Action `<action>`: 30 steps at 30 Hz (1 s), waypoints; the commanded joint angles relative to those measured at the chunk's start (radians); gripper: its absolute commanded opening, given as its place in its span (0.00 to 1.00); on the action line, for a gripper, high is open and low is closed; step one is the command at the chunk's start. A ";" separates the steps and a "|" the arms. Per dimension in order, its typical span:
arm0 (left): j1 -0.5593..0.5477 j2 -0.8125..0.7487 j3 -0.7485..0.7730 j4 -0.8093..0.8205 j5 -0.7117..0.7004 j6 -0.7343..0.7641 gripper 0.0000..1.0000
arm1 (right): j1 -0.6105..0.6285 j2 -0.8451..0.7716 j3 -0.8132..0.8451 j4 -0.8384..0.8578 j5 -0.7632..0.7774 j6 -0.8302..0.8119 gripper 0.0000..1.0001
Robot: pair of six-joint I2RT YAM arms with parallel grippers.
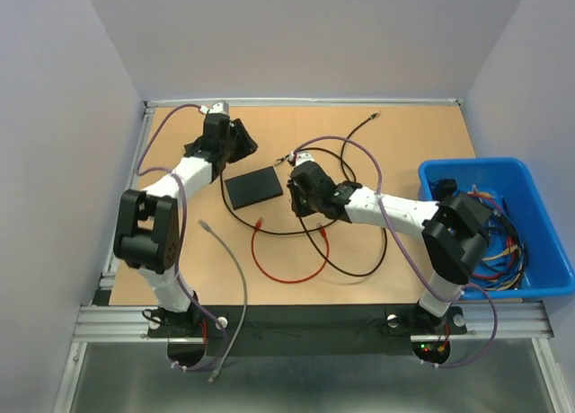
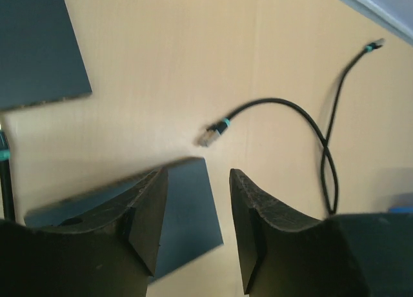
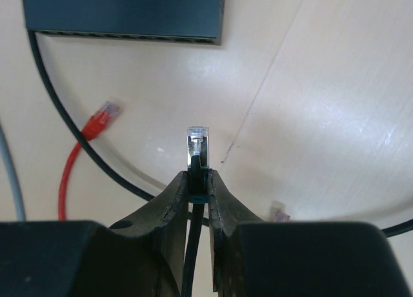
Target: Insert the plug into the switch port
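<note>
Brown tabletop (image 1: 422, 153), plain grey walls around. Left gripper (image 1: 235, 139) hovers with jaws partly open and empty, just beyond the black switch (image 1: 253, 188). Right gripper (image 3: 199, 175), just right of the switch, is clamped on the black cable's clear plug (image 3: 197, 141); the plug tip faces the port side, apart from it. Red cable (image 3: 95, 124) lies near. Blue bin (image 1: 476, 164) of cables at far right.

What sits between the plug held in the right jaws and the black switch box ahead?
Nothing: the right wrist view shows bare light wooden table between the clear plug on the black cable and the flat black switch box.
</note>
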 commanded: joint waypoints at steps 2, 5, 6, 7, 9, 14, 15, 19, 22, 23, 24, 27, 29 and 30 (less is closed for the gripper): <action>0.031 0.175 0.232 -0.166 -0.022 0.135 0.54 | -0.029 0.042 0.057 0.088 -0.054 -0.027 0.05; 0.040 0.252 0.292 -0.252 -0.077 0.162 0.53 | -0.046 0.071 0.060 0.100 -0.079 -0.030 0.05; 0.040 0.264 0.296 -0.262 -0.092 0.165 0.53 | -0.049 0.080 0.060 0.103 -0.085 -0.030 0.05; 0.043 0.281 0.304 -0.274 -0.097 0.173 0.53 | -0.052 0.094 0.060 0.106 -0.091 -0.030 0.05; 0.044 0.302 0.304 -0.295 -0.148 0.184 0.53 | -0.058 0.122 0.063 0.122 -0.110 -0.030 0.05; 0.046 0.321 0.287 -0.335 -0.166 0.176 0.52 | -0.071 0.186 0.100 0.137 -0.128 -0.040 0.04; 0.046 0.319 0.280 -0.335 -0.168 0.173 0.52 | -0.072 0.199 0.117 0.140 -0.131 -0.043 0.04; 0.046 0.302 0.231 -0.335 -0.168 0.159 0.52 | -0.077 0.237 0.158 0.138 -0.140 -0.053 0.04; 0.046 0.288 0.197 -0.331 -0.154 0.150 0.51 | -0.081 0.268 0.183 0.138 -0.139 -0.066 0.04; 0.046 0.287 0.189 -0.329 -0.142 0.146 0.50 | -0.088 0.274 0.190 0.138 -0.137 -0.075 0.04; 0.046 0.279 0.180 -0.325 -0.132 0.143 0.49 | -0.089 0.294 0.198 0.138 -0.133 -0.079 0.04; 0.046 0.273 0.143 -0.314 -0.109 0.127 0.49 | -0.089 0.317 0.230 0.140 -0.107 -0.105 0.04; 0.044 0.265 0.120 -0.308 -0.111 0.113 0.48 | -0.097 0.340 0.249 0.140 -0.105 -0.116 0.04; 0.046 0.255 0.111 -0.305 -0.109 0.110 0.48 | -0.098 0.346 0.263 0.138 -0.105 -0.122 0.04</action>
